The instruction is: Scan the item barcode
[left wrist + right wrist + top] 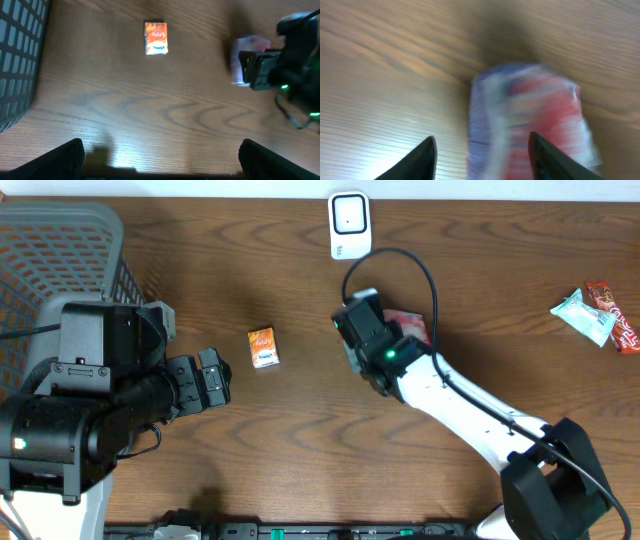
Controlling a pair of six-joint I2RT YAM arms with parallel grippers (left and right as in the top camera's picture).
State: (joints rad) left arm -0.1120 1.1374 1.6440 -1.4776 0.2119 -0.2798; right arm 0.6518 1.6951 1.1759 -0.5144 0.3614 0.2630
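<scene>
A red, white and blue packet lies blurred on the wooden table under my right gripper. The jaws stand apart, and the right fingertip overlaps the packet while the left one is clear of it. From overhead the packet shows just right of the right gripper, below the white scanner. A small orange box lies to the left, also seen as the orange box. My left gripper is wide open over bare table, away from both items.
A grey mesh basket stands at the far left, behind the left arm. Two wrapped snacks lie at the right edge. The right arm's black cable loops over the table near its gripper.
</scene>
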